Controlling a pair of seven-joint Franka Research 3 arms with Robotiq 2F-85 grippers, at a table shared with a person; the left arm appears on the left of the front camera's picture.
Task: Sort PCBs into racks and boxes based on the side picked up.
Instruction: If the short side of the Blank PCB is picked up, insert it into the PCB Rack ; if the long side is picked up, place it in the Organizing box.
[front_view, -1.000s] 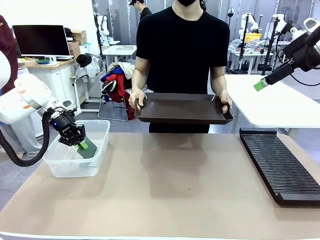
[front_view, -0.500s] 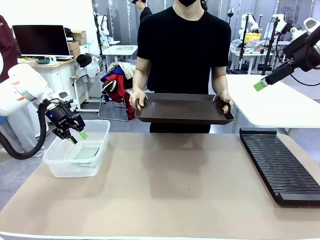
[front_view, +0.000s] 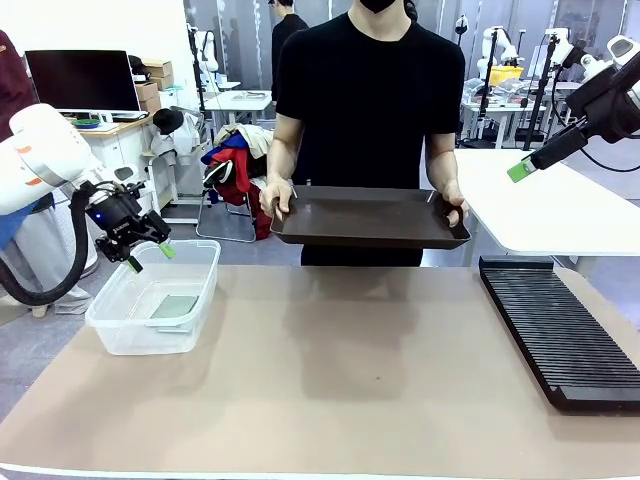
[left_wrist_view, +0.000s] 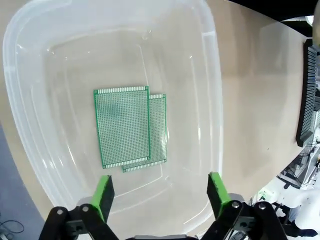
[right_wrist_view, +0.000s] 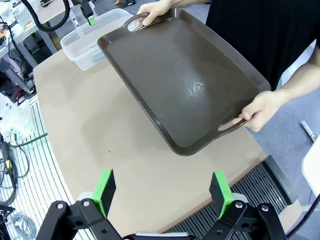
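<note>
Hovering above the clear box (front_view: 150, 312), left gripper (front_view: 146, 256) w/ fingers spread, empty. Two boards (left_wrist_view: 129, 128) lie flat, overlapping, on box floor. Right gripper (right_wrist_view: 162, 189) spread too, right of person's brown tray (right_wrist_view: 182, 77). Rack (front_view: 555, 327) at table's right.

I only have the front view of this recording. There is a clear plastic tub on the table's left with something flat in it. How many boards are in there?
Observer: Two green rectangular PCBs lie overlapping on the floor of the clear plastic tub, seen from the left wrist.
Operator: Is the left gripper holding one?
Observer: No. The left gripper hangs above the tub with its green pads apart and nothing between them.
Operator: And the dark brown tray?
Observer: The right wrist view shows the dark brown tray bare, held by the person at both handles.
</note>
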